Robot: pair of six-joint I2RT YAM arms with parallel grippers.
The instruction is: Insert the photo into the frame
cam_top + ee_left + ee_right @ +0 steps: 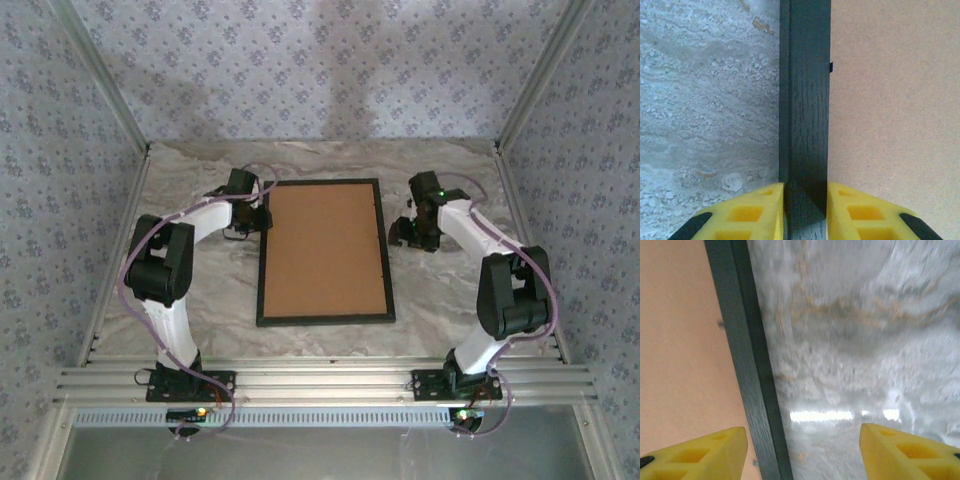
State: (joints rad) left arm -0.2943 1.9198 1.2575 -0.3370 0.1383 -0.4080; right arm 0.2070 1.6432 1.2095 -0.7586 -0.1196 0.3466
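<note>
While clamped in L tool (805, 192), frame (805, 95) flat

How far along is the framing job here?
Done, apparently: the brown backing board sits inside the black frame, flat on the table. In hand: the left tool pinches the frame's left rail; the right tool hangs open over its right rail. Left: releasing the frame. Whether the photo lies under the board cannot be told.

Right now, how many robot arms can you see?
2. The left arm bends toward the frame's left side; the right arm bends toward its right side.
</note>
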